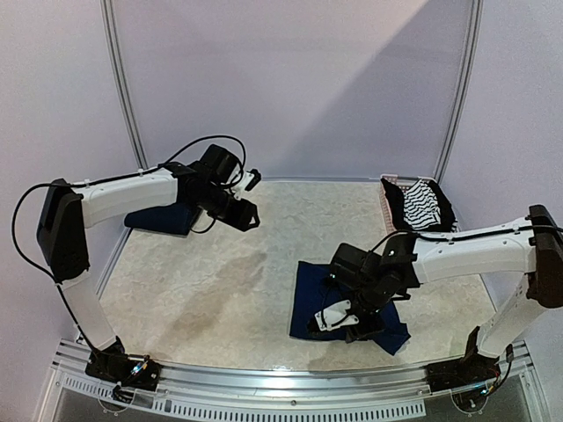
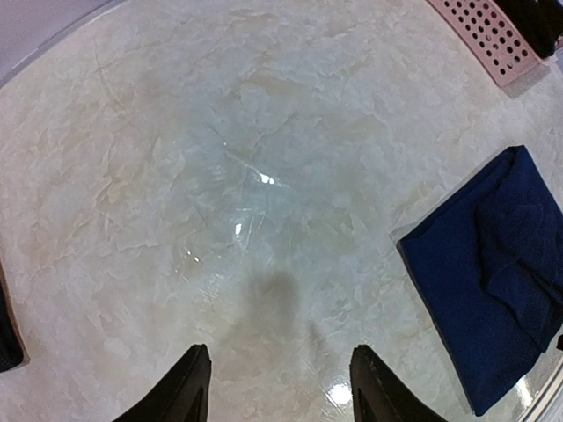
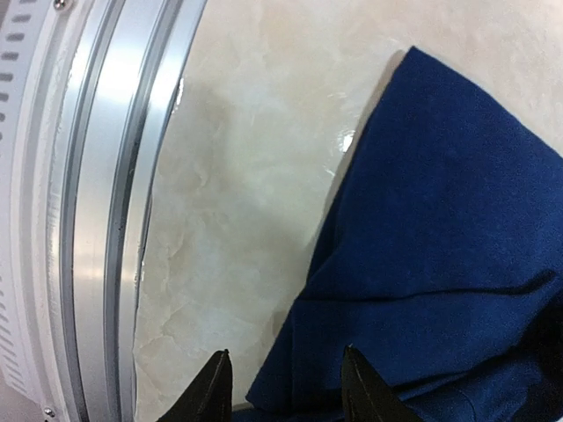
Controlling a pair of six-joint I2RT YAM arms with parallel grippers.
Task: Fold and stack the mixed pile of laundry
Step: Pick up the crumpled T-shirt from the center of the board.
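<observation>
On the table (image 1: 220, 290), right of middle and close to the near edge: folded navy T-shirt (image 1: 310, 294), lying flat, one corner reaching toward the near right corner. Directly above it: right gripper (image 3: 286, 374), pointed down, fingers (image 3: 215, 391) apart, the shirt's edge showing in the gap between them; cannot tell whether the tips touch the cloth. Beside that edge, bare tabletop, then the metal rail (image 3: 106, 220) along the table's near edge. At the far left edge: folded dark navy piece (image 1: 163, 218), partly hidden behind the left arm. Raised over the far left part of the table, well apart from the T-shirt: left gripper (image 2: 281, 374), fingers (image 2: 189, 391) apart, nothing between them, only bare tabletop below. In the far right corner: pink basket (image 1: 387, 209), with a black-and-white striped piece (image 1: 424, 207) heaped inside it.
</observation>
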